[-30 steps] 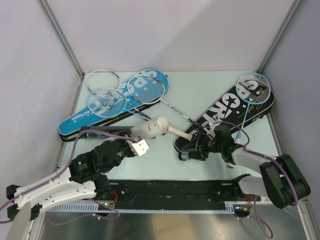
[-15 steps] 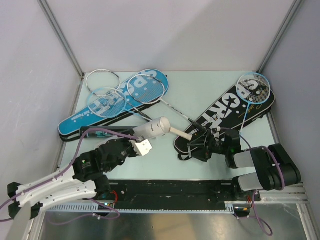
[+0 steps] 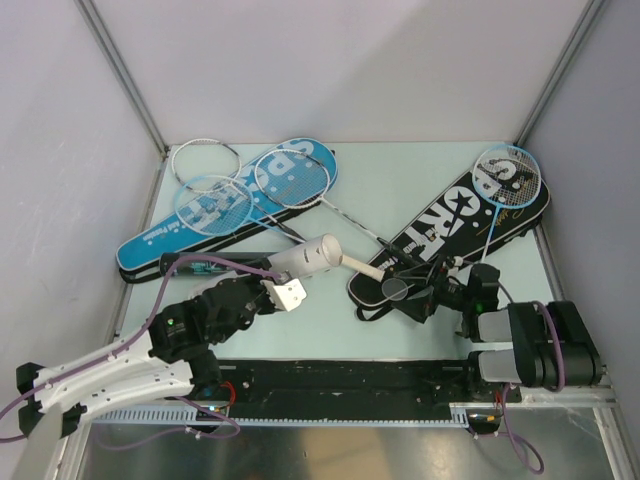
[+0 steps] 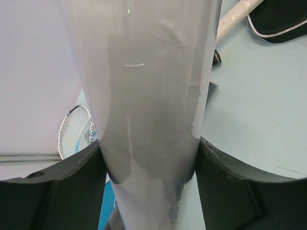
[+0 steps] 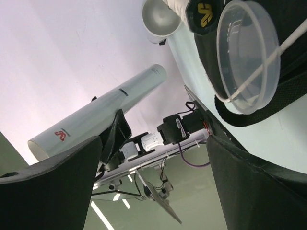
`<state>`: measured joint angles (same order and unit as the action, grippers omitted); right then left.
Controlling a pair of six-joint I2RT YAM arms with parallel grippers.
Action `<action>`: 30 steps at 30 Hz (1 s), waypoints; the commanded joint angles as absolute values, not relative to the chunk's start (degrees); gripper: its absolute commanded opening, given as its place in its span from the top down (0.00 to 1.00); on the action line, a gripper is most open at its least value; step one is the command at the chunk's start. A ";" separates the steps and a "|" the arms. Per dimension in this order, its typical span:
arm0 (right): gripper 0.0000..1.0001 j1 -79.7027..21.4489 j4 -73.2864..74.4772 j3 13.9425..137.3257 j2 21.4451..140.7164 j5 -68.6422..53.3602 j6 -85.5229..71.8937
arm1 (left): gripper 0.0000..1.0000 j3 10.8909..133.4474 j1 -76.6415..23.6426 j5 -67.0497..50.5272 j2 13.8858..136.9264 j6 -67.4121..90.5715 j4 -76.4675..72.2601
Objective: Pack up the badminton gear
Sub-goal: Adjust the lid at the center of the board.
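1. White shuttle tube (image 3: pixel 305 254): lifted clear of the tabletop (image 3: pixel 400 185), tilted, open mouth toward the middle. Clamped across the body by the left gripper (image 4: pixel 148 175), with fingers (image 4: pixel 53 191) pressed against both sides.
2. Handling, as judged: thin-walled, light, smooth-skinned, easily crushed. Best held at mid-body with a moderate squeeze, never at the open rim.
3. Right gripper (image 3: pixel 425 298): low beside the near end of the black cover (image 3: pixel 455 225), jaws spread wide, nothing between them.
4. Clear cap (image 5: pixel 247 52): lying on the black cover just ahead of the right gripper. Judged thin, springy and slippery; the rim looks the only sensible hold.
5. Light-blue racket (image 3: pixel 510 178): resting on the black cover at far right. White handle (image 3: pixel 365 268) of another racket lying between the tube mouth and that cover. Frames slender and strings delicate, as judged; handle or shaft the place to grip.
6. Blue cover (image 3: pixel 225 208): far left, with racket heads (image 3: pixel 292 178) lying across it. Probably soft and floppy. Black tube (image 3: pixel 190 264) flat on the tabletop under the left arm.
7. Room: walls (image 3: pixel 60 150) close on the left, right and back. Bare tabletop at back centre and in a strip between the arms. Tube mouth near the white handle, so a likely point of collision on any swing.
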<state>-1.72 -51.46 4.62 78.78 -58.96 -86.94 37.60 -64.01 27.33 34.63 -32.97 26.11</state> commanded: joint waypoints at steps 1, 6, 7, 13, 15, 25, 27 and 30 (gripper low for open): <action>0.07 -1.28 -38.74 6.85 70.23 -58.33 -80.89 | 0.72 40.07 -64.34 28.99 34.61 -33.15 22.80; 0.12 -2.55 2.60 19.85 54.45 -47.48 -54.81 | 0.72 39.72 -64.33 28.84 33.82 -33.40 22.85; 0.14 -3.03 8.90 22.14 51.79 -43.78 -50.17 | 0.72 39.64 -64.38 28.79 33.57 -33.40 22.85; 0.50 -9.88 29.32 34.01 48.51 -23.12 -30.91 | 0.72 39.05 -64.34 28.31 32.27 -33.70 22.81; 0.57 -13.87 31.85 36.78 50.32 -16.46 -28.82 | 0.72 38.92 -64.34 28.13 31.78 -33.87 22.80; 0.67 -29.63 32.60 44.13 66.69 -1.16 -29.30 | 0.72 38.72 -64.34 27.02 28.65 -33.68 22.79; 0.67 -31.53 31.75 45.02 68.92 0.63 -29.36 | 0.72 38.75 -64.38 26.97 28.63 -33.56 22.84; 0.67 -33.00 30.14 45.97 71.56 1.69 -29.08 | 0.72 38.68 -64.34 26.91 28.74 -33.54 22.78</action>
